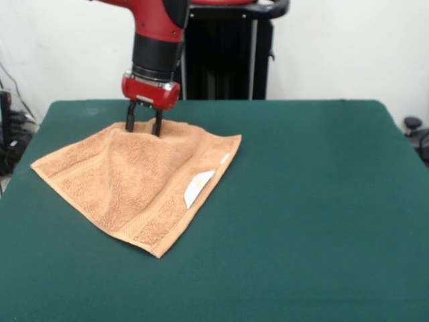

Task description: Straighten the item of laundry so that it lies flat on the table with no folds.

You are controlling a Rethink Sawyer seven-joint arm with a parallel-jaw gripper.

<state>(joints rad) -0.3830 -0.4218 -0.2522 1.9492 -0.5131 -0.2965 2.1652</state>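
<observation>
The orange-tan towel (131, 178) lies on the dark green table (315, 201) at its left half, spread like a diamond. A white label (198, 187) shows at its right edge. The cloth rises in a soft ridge toward its far corner, and the right border is slightly folded over. My gripper (144, 126) hangs at a slight tilt from the red arm over that far corner. Its two black fingers (131, 117) stand apart, with tips touching the raised cloth and a bit of towel between them.
The black pedestal (228, 54) stands behind the table's far edge. Cables and dark equipment (10, 134) sit off the table's left side, and a dark object (415, 131) off its right side.
</observation>
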